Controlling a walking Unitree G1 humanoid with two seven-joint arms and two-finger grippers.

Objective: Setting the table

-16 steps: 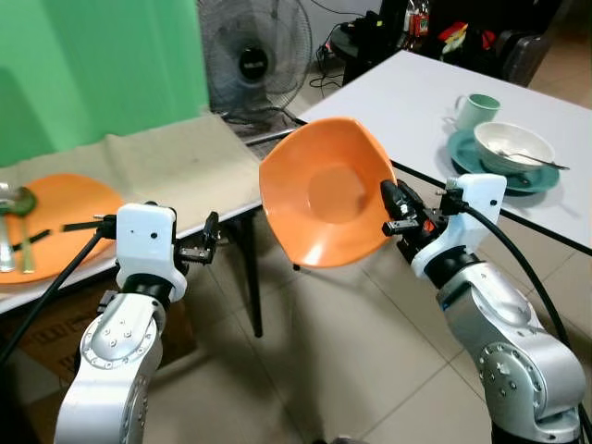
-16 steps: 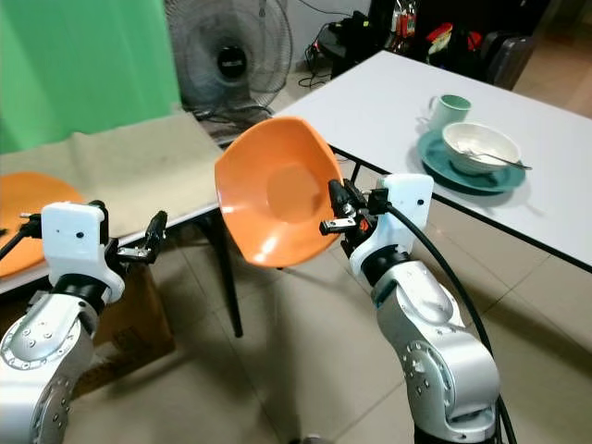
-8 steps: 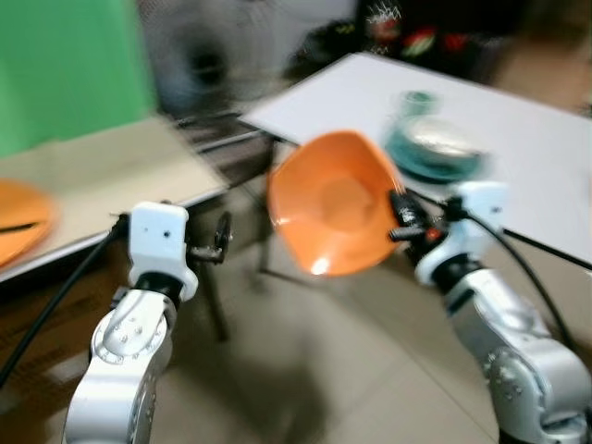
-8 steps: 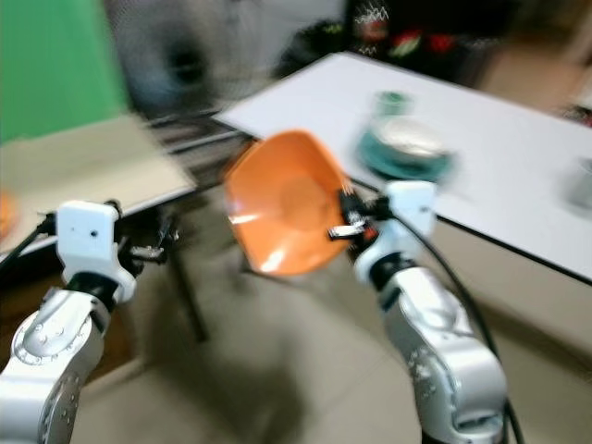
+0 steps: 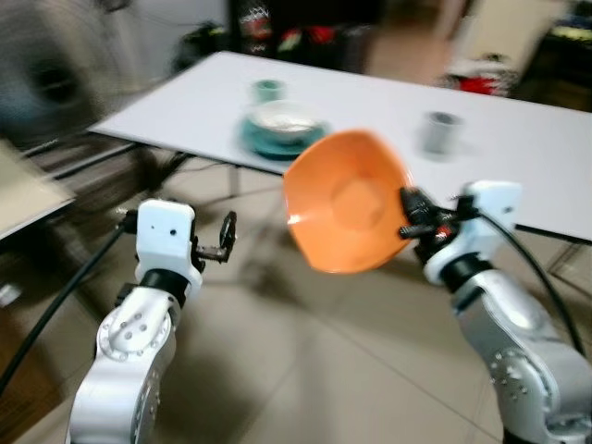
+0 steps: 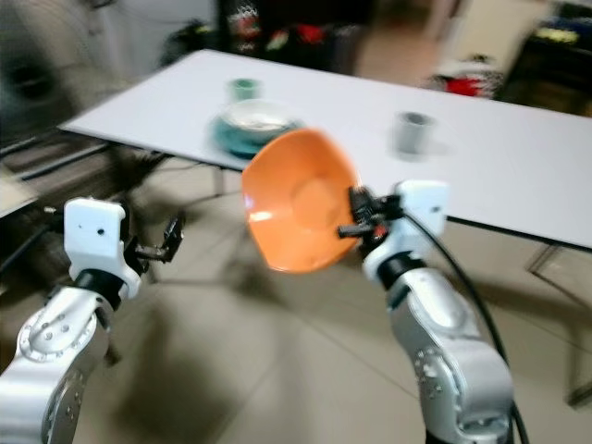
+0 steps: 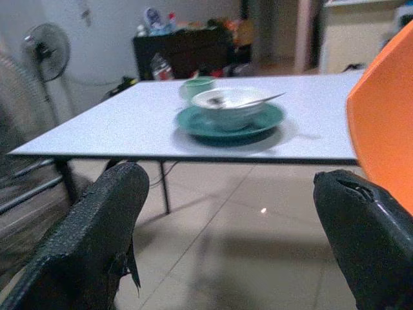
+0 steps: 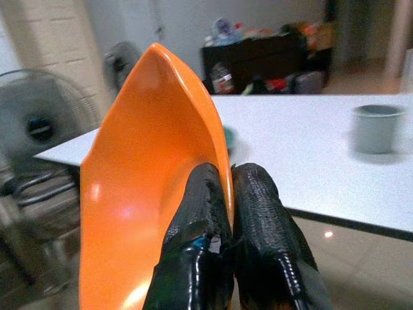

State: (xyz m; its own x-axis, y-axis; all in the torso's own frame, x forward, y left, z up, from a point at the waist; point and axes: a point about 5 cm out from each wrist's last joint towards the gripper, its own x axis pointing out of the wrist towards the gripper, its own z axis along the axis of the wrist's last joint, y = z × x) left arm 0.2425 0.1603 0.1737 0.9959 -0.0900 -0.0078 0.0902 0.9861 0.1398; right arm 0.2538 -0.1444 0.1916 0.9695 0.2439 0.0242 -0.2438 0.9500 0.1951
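One orange bowl [image 5: 347,215], pinched by its rim in the right claw [image 5: 413,215], rides tilted off the white bench's [image 5: 518,148] near edge, apparently for carrying; left claw [image 5: 225,248] hangs open, empty.

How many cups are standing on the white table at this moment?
2. A green cup stands just behind the teal plate that carries the white bowl. A grey cup stands further right along the white table. The held orange bowl may hide more.
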